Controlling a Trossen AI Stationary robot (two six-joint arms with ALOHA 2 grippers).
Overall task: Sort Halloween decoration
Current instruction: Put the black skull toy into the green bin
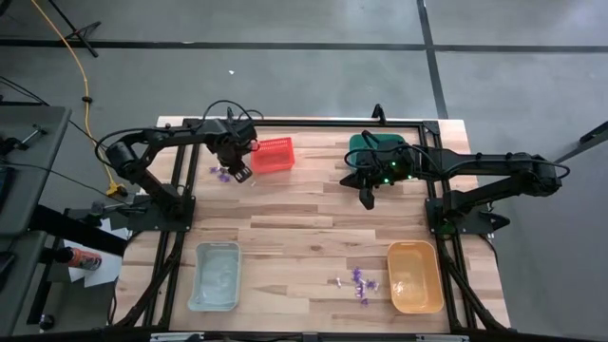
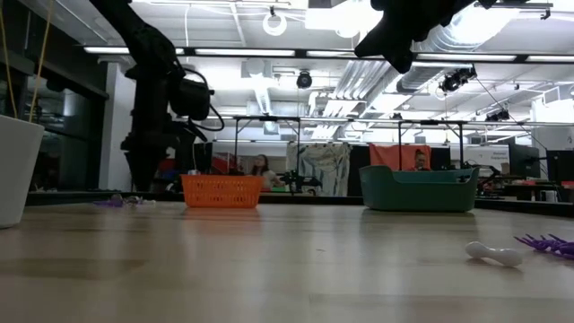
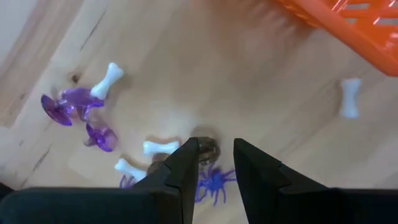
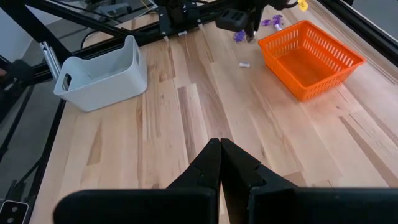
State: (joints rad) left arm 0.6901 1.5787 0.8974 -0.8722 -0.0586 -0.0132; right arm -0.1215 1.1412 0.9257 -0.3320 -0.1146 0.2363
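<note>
My left gripper (image 1: 237, 167) points down beside the red-orange basket (image 1: 273, 155), over a scatter of Halloween decoration: purple goblets (image 3: 78, 102), white bones (image 3: 160, 147) and a small brown piece (image 3: 206, 148) on the wood. A purple spider (image 3: 214, 182) lies on the table below its fingers. My right gripper (image 1: 366, 197) hangs shut and holding nothing, high above the table in front of the green bin (image 1: 380, 150). More purple trinkets (image 1: 359, 282) lie near the orange bin (image 1: 415, 276). My left gripper has nothing between its two fingers. The fingers come from above, pointing down. The spider's legs rest on the table below both fingers (image 3: 186, 168).
A clear bin (image 1: 216, 275) stands at the near left and an orange bin at the near right. One bone (image 3: 350, 106) lies alone beside the basket (image 3: 348, 25). Bare wood spans the middle of the table (image 1: 304, 228). A black frame rail borders the table.
</note>
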